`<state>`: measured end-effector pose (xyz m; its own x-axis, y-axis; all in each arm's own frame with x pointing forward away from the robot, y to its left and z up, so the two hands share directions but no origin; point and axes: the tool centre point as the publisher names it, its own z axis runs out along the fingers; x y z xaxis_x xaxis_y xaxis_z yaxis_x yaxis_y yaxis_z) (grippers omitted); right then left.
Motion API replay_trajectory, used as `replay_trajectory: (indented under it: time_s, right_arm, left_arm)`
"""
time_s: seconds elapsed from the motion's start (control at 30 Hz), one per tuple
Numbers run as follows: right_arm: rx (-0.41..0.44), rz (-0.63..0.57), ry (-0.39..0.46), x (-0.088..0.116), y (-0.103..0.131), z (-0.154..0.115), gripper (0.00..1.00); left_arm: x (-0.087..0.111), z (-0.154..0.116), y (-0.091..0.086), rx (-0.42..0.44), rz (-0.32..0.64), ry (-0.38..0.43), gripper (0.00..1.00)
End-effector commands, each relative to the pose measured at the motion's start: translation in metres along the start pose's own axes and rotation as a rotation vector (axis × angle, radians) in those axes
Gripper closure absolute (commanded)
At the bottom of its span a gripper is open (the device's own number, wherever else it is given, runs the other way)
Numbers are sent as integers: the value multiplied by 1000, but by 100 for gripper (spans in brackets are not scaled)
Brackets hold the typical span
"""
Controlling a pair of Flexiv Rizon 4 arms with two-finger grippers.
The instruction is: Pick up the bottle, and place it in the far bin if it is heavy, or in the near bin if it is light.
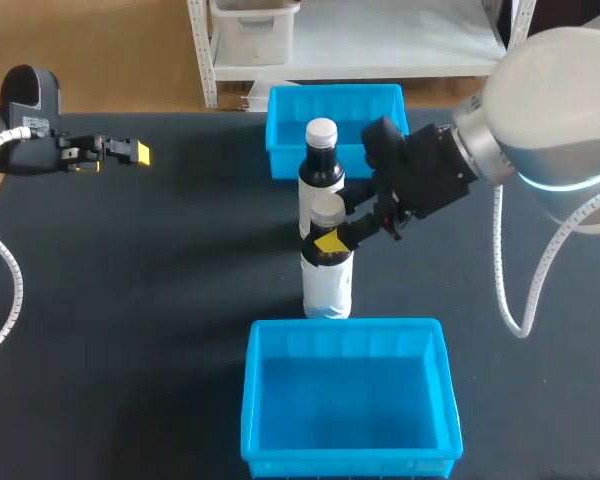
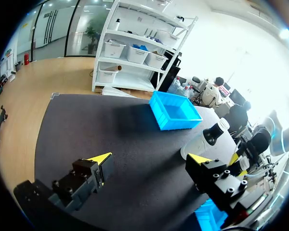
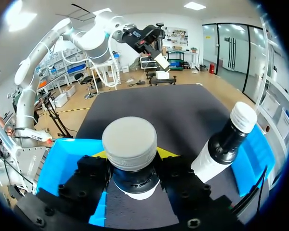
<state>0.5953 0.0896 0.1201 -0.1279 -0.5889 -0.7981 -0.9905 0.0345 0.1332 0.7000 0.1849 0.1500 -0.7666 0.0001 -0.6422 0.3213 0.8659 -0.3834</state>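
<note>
We take the near bin (image 1: 350, 410), a bright blue open plastic box on the black table mat (image 1: 160, 280), as our ref point.

Well off to its left and beyond it, our left arm (image 1: 25, 150) hangs over the mat. The left gripper (image 2: 150, 161) has its yellow-tipped fingers spread wide over bare mat.

Just beyond the near bin's far wall, approx on its centre line, is the held bottle (image 1: 327, 285): a dark round bottle w/ a white label and a pale ribbed screw cap, upright. In the head view its base sits right at the bin's far rim. We can't tell whether it rests on the mat or hangs clear. The right gripper (image 1: 329, 238) pinches it at the neck, just under the cap. The right wrist view shows a yellow tip pressed on each side of the neck.

Further beyond the near bin, on the same line, stands the second bottle (image 1: 320, 165), w/ the same dark body and white label but a white cap, upright. In the right wrist view it's beside the gripper, apart from the held bottle. Further still is the far bin (image 1: 283, 120), a matching blue plastic box.

The right arm (image 1: 540, 110), white w/ a black wrist, comes in from beyond and right of the near bin.
</note>
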Motion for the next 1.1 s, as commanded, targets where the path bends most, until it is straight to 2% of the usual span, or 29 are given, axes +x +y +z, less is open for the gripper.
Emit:
replay_trajectory:
  time_s: [0.03, 0.07, 0.1, 0.13, 0.33, 0.8, 1.1]
  right_arm:
    - [-2, 1, -2, 4, -1, 3, 66]
    - [-1, 0, -2, 4, -1, 3, 74]
    - [0, -2, -4, 4, -1, 3, 96]
    - [1, -5, -6, 4, -1, 2, 100]
    - [17, -16, -4, 2, -4, -7, 100]
    - [133, -6, 0, -1, -24, -62, 100]
    - [203, 14, 16, 6, -41, -98, 100]
  left_arm:
    - [0, 0, 0, 0, 0, 0, 0]
    - [0, 0, 0, 0, 0, 0, 0]
    - [0, 0, 0, 0, 0, 0, 0]
    - [0, 0, 0, 0, 0, 0, 0]
    - [0, 0, 0, 0, 0, 0, 0]
    - [0, 0, 0, 0, 0, 0, 0]
    - [0, 0, 0, 0, 0, 0, 0]
